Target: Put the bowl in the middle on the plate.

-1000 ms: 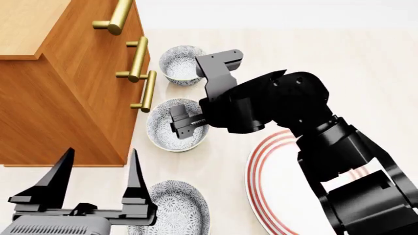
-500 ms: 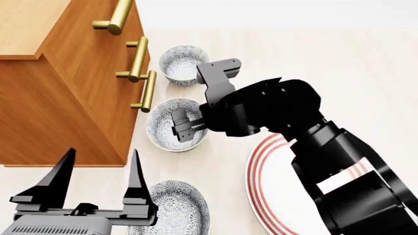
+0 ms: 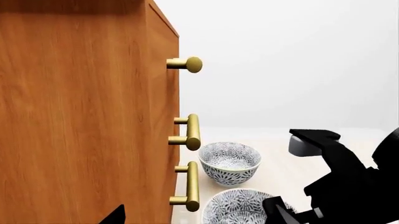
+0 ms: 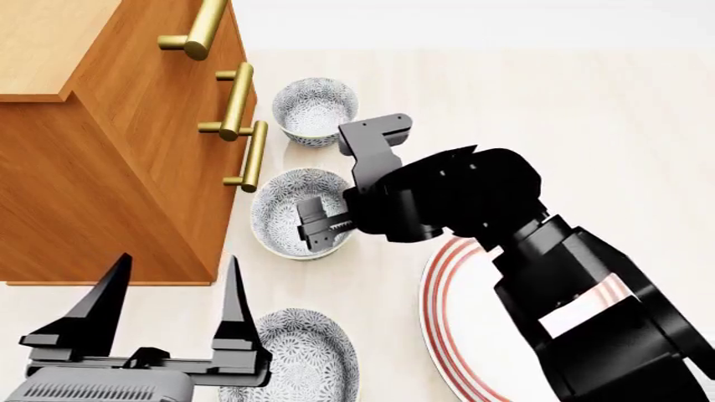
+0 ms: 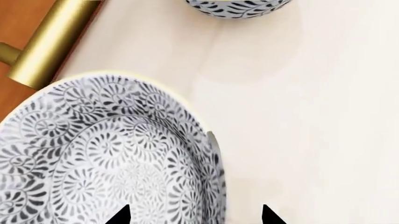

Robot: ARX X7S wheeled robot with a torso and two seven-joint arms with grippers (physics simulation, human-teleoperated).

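Three patterned bowls stand in a row beside the cabinet. The bowl (image 4: 285, 209) in the middle is white with a dense grey-blue floral pattern; it also shows in the right wrist view as the bowl (image 5: 106, 158) and in the left wrist view as the bowl (image 3: 240, 207). My right gripper (image 4: 323, 226) (image 5: 193, 217) is open and low over the bowl's right rim, one fingertip inside and one outside. The plate (image 4: 447, 285), white with red rings, lies to the right, partly hidden under my right arm. My left gripper (image 4: 167, 314) (image 3: 196, 219) hangs open at the near left, holding nothing.
A wooden cabinet (image 4: 100, 142) with brass handles (image 4: 251, 155) stands close to the left of the bowls. The far bowl (image 4: 316, 107) (image 3: 229, 161) sits behind the middle one, the near bowl (image 4: 301, 356) in front, beside my left gripper.
My right gripper has shifted slightly nearer and to the right, settling over the middle bowl's right rim. The left arm and the bowls have not moved.
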